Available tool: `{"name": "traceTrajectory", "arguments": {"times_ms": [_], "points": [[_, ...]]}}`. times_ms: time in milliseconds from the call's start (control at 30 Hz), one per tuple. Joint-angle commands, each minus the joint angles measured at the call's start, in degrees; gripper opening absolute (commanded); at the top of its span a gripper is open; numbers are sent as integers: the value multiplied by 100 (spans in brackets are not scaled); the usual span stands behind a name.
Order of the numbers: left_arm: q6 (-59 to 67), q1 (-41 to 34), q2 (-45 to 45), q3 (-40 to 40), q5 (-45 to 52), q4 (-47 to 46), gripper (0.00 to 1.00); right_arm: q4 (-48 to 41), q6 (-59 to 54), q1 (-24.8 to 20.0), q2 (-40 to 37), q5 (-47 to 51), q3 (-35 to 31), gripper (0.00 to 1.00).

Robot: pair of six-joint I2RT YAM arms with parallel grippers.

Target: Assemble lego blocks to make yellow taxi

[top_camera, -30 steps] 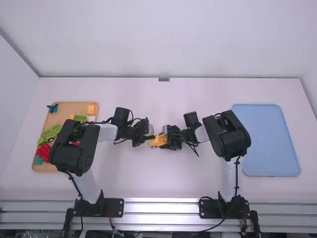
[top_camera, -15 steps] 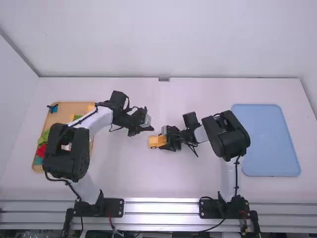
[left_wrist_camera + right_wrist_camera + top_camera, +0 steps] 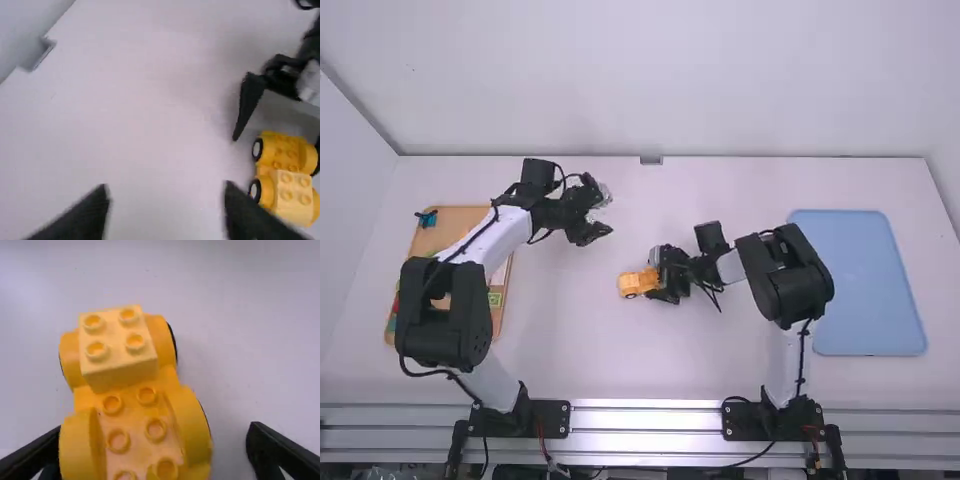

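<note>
Risk: closing the right pincer (image 3: 152, 434) now could shove or twist the yellow taxi (image 3: 137, 415), sitting off-centre by one finger, the other well apart. Right pincer wide open, no grip. Left pincer (image 3: 166, 190) open, empty, away from taxi. Long axis runs outward from right pincer; pale block (image 3: 115, 342) end points away. Can't tell which end's front.

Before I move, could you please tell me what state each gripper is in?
Left gripper: open, holding nothing.
Right gripper: open around the yellow car, not clamped on it.
</note>
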Motion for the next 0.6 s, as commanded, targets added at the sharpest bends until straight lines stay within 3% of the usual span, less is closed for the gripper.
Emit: {"name": "traceTrajectory", "arguments": {"times_ms": [0, 167, 267, 400, 567], "points": [[-1058, -4, -74, 0, -595, 103, 99, -372, -144, -105, -387, 719, 4, 97], [-2782, 291, -146, 0, -1150, 302, 99, -1725, -999, -170, -1381, 1650, 0, 99], [-3300, 557, -243, 0, -1117, 223, 99, -1923, -1095, -184, -1882, 1862, 7, 99], [-3576, 955, -492, -4, -1143, -61, 99, -1663, -1021, -326, -2450, 1600, 4, 99], [-3543, 1261, -1099, -275, -1615, -264, 99, -1174, 236, -352, -2712, 568, 400, 99]]}}
